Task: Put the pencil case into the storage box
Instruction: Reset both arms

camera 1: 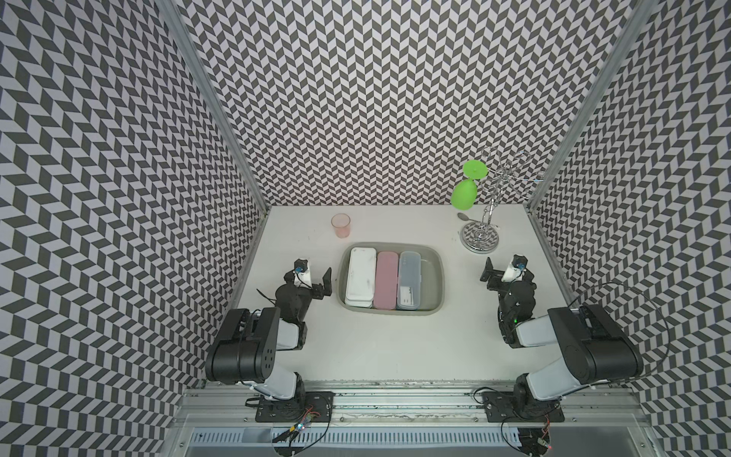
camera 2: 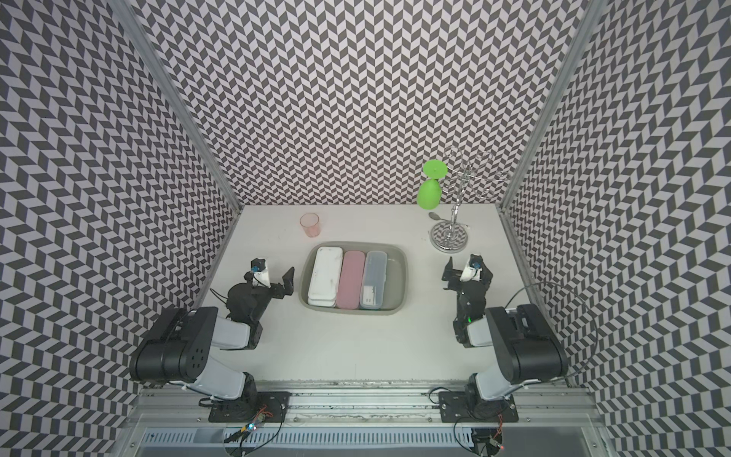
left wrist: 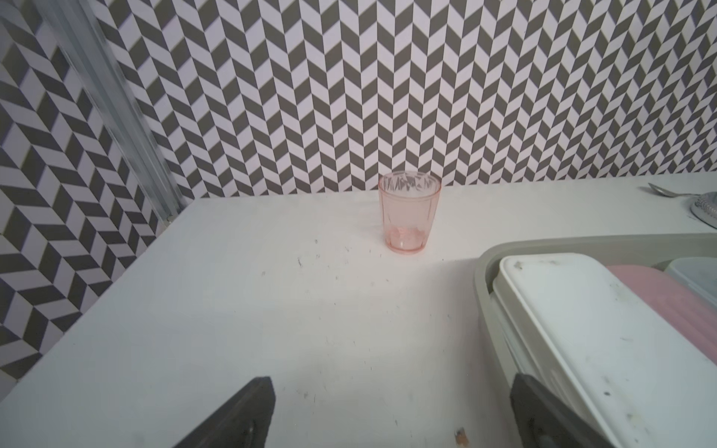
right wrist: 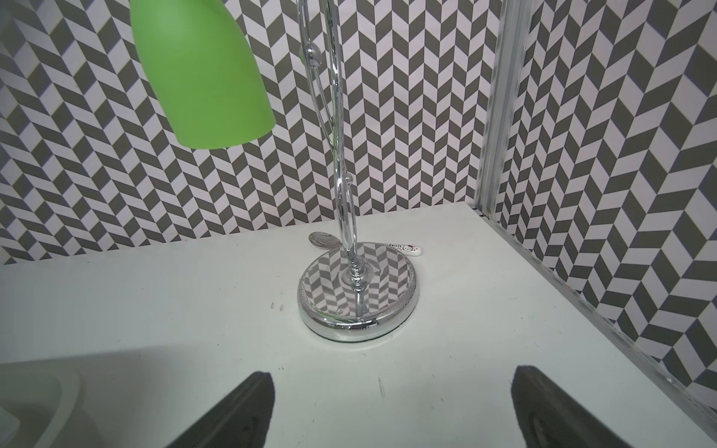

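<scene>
Right gripper [right wrist: 392, 376] spread, Hello Kitty spoon [right wrist: 403, 247]

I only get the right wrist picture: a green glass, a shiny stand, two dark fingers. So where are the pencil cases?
Observer: Three lie side by side in the box: a white case, a pink case and a clear case.
Operator: Is any case still outside it?
Observer: None that I can see. Only a pink cup stands upright on the table between the box and the back wall.
Operator: And the robot's other side?
Observer: The left fingers stand open beside the box, on the white case's side, holding nothing.
</scene>
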Motion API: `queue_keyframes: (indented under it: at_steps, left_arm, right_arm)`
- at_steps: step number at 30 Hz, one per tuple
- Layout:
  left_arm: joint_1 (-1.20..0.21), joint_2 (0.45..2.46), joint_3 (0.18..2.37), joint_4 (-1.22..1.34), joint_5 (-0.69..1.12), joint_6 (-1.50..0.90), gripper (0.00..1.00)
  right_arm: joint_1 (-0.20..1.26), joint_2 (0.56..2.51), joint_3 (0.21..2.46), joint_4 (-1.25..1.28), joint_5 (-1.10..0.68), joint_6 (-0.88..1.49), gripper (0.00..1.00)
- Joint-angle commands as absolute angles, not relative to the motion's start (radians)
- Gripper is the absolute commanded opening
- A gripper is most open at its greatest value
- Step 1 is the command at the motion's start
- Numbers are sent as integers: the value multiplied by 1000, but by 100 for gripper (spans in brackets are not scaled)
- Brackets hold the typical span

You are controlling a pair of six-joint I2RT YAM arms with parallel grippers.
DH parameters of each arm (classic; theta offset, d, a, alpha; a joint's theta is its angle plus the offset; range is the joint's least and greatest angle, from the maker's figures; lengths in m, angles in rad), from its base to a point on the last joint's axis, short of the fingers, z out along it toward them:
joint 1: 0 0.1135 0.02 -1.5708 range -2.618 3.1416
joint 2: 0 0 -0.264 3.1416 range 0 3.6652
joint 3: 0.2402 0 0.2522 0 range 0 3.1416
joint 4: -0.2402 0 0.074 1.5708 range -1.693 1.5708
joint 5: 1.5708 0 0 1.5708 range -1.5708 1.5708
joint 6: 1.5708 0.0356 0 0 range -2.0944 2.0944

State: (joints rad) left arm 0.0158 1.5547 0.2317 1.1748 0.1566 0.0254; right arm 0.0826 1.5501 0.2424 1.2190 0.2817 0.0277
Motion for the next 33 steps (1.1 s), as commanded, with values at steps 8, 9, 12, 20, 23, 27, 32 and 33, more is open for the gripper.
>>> queue_keyframes:
  at_steps: [8, 9, 12, 20, 23, 27, 32, 33]
  left_arm:
    - [5, 1550, 270, 1206, 57, 11, 100]
    - [5, 1547, 273, 1196, 56, 12, 100]
    - [5, 1547, 272, 1199, 57, 11, 100]
    - [5, 1549, 272, 1204, 56, 12, 100]
    - [6, 1549, 271, 1203, 57, 11, 100]
    - [5, 1548, 270, 1203, 56, 11, 100]
    - [5, 1548, 270, 1204, 57, 11, 100]
    - [5, 1548, 271, 1203, 56, 12, 100]
  right_arm:
    - [80, 1540, 243, 1284, 302, 40, 100]
    - [80, 1541, 243, 1284, 302, 39, 99]
    - [79, 1541, 244, 1284, 302, 40, 100]
    - [80, 1543, 245, 1285, 302, 40, 100]
    - [80, 1545, 245, 1285, 304, 39, 99]
    - [77, 1555, 254, 1283, 302, 44, 100]
    - [77, 1541, 246, 1279, 296, 42, 100]
    - [77, 1540, 245, 1279, 295, 41, 100]
